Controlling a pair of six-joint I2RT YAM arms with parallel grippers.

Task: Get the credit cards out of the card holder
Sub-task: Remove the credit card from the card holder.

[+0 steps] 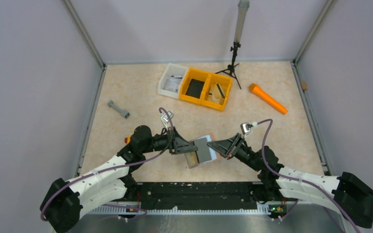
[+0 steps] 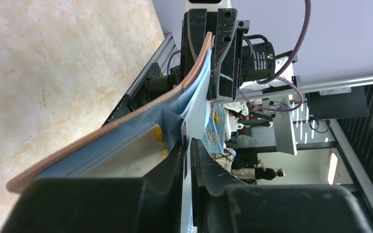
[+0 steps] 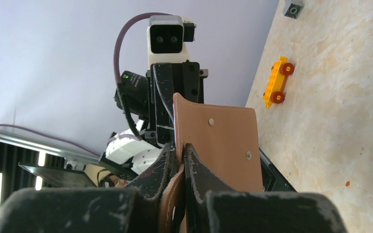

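The left pincer (image 2: 187,150) is pressed together on a thin pale edge of the inside of the card holder (image 2: 126,131). Whether that edge is a card or pocket lining, I cannot tell. The right pincer (image 3: 178,153) is pressed together on the reddish-brown cover at the opposite side. In the overhead view the holder hangs open between the two pincers, low in the centre of the frame and off the worktop (image 1: 126,87). No credit cards can be picked out for certain. The grey panel facing up may be one.

The step in hand looks like spreading the holder to reach the cards. It should go best if the right pincer keeps the cover firmly anchored while the left one takes a slow, straight pull along the pocket's line. A twisting pull would likely buckle the soft leather or tear the grip loose.

Room is good: the worktop directly under the holder looks bare, a fair place to drop cards. A yellow toy wagon (image 3: 278,80) sits close by the left arm. The yellow bins (image 1: 206,88), white bin (image 1: 171,80), tripod (image 1: 233,60) and orange tool (image 1: 268,98) lie well apart in the upper half, and the grey piece (image 1: 118,109) is at left.
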